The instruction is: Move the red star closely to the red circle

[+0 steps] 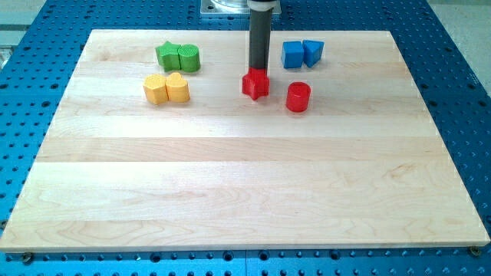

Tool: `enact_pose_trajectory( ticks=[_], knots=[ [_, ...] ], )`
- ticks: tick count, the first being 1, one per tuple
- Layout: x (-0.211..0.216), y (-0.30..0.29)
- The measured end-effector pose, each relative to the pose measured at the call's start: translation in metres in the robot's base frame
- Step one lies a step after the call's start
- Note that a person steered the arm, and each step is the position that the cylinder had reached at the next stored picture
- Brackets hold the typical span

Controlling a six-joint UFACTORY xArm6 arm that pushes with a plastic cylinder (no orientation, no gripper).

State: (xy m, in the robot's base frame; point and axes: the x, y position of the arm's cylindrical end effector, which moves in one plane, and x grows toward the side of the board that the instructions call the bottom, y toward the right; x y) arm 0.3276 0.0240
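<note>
Your arm carries no gripper, so nothing is grasped or clenched: it ends in a dark rod whose lower end, my tip (pixel 258 70), sits right at the far edge of the red star (pixel 255 84), on the side toward the view's top. You can see the rod meeting the star's upper edge, though whether it truly touches cannot be told from this angle.

Look to the view's right of the star and slightly lower: the red circle (pixel 298 97) stands near it, with a narrow strip of bare tabletop (pixel 245 192) between them. Nothing lies in that strip.

Further toward the view's top right you have two blue blocks side by side and touching: a blue one (pixel 292 54) of blocky outline and a blue triangle-like one (pixel 313 51). At the view's upper left sit a green star (pixel 168 56) pressed against a second green block (pixel 189 57), and just below them two yellow blocks, a yellow hexagon-like one (pixel 155 89) touching a yellow heart-like one (pixel 177 88). The green and yellow blocks are well apart from the red pair.

Your star is a small bright red piece, lying flat, with its points visible around the top face.
</note>
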Motion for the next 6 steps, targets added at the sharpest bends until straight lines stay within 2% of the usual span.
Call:
enact_pose_trajectory(
  ticks=[1, 2, 5, 6],
  knots=[
    [-0.027, -0.038],
    [-0.014, -0.069],
    [0.031, 0.017],
    [0.078, -0.053]
  ],
)
